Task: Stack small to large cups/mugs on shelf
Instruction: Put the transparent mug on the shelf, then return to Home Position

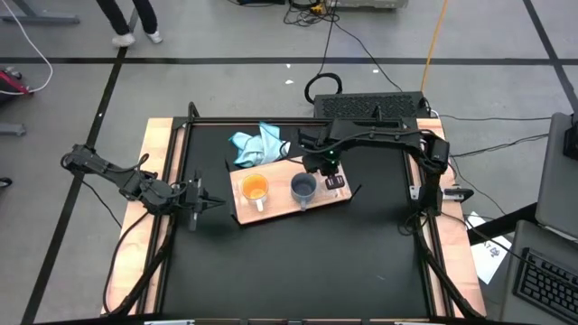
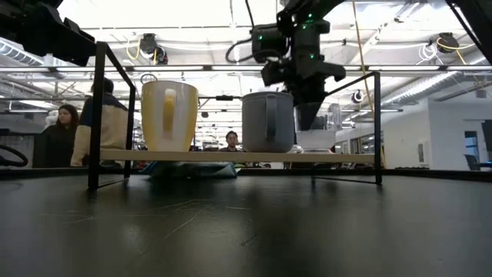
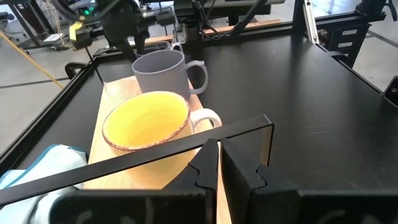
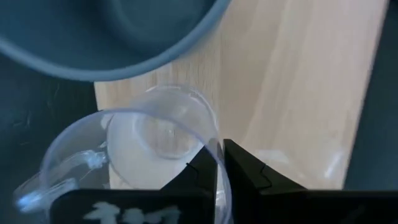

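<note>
My right tool (image 4: 221, 165) pinches the rim of the clear glass cup (image 4: 146, 140) over the shelf (image 4: 298, 81), beside the grey-blue mug (image 1: 303, 188); light, slick, breakable, so the thin wall needs gentle pressure

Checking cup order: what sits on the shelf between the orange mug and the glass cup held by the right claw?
The grey-blue mug sits between the orange mug and the glass cup, seen in the high view.

Two mugs stand side by side on the shelf (image 1: 282, 206): orange mug (image 1: 256, 190) left, grey-blue mug (image 1: 303, 188) right. The glass cup (image 4: 146, 149) sits right of these; a cloth (image 1: 259, 146) lies behind the shelf.
</note>
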Robot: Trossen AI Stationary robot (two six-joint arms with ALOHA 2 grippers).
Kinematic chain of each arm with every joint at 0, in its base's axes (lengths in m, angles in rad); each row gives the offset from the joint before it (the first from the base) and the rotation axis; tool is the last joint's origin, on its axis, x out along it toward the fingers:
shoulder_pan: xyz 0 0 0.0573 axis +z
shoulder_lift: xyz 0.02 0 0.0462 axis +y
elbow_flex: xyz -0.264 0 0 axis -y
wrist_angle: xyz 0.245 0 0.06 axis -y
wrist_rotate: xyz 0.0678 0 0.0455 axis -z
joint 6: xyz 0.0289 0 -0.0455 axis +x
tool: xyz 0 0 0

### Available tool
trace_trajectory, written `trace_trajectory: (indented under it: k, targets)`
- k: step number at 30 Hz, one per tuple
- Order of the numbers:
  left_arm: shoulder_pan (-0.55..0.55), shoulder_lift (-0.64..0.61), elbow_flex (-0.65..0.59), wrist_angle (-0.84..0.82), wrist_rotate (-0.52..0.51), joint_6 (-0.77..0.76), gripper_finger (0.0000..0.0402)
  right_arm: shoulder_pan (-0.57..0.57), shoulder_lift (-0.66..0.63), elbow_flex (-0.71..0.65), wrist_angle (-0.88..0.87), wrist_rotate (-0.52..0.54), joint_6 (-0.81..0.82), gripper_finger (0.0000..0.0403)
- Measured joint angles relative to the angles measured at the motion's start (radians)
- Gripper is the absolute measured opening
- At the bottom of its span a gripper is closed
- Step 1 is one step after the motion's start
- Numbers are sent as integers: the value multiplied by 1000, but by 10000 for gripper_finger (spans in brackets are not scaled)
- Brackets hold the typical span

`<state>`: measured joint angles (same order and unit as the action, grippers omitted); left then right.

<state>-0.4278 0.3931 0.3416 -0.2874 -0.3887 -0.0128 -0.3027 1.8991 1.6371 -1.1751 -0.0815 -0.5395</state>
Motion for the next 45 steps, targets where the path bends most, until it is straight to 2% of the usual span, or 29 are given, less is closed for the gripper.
trace_trajectory:
  k: [35,39,45]
  targets:
    - [0,59,0,14,4,-4,21,0,7,0,24,2,1,18]
    - [0,59,0,32,5,-4,21,0,7,0,24,1,31,45]
    - [0,59,0,39,5,0,21,1,7,0,22,-1,41,112]
